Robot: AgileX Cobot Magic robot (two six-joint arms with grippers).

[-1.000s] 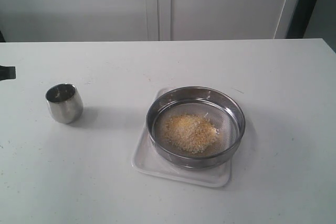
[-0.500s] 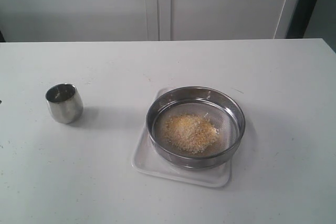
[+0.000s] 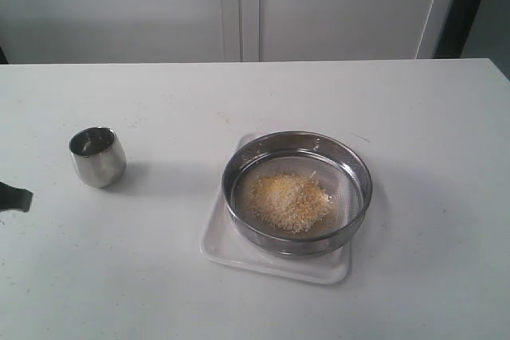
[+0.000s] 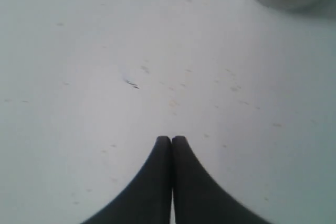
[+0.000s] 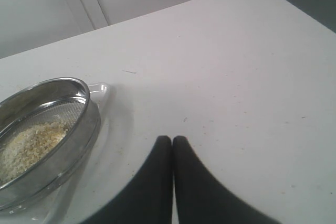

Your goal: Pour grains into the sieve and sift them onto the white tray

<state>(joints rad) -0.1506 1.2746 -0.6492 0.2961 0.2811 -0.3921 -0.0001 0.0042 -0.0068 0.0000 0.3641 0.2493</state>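
Dropping down the exterior frame's left edge, the left hand (image 3: 25,197) is pressing closed, empty; only the wrist view is showing the right hand (image 5: 172,139), closed near the sieve (image 5: 68,145).

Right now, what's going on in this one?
Nothing is being handled. The grains lie in a pile in the sieve, which rests on the white tray. The steel cup stands upright on the table, apart from them. Both tools are shut and empty: the left tool hangs over bare table near the cup, the right tool beside the sieve, not touching it. Whether any meal has fallen through to the tray cannot be seen.
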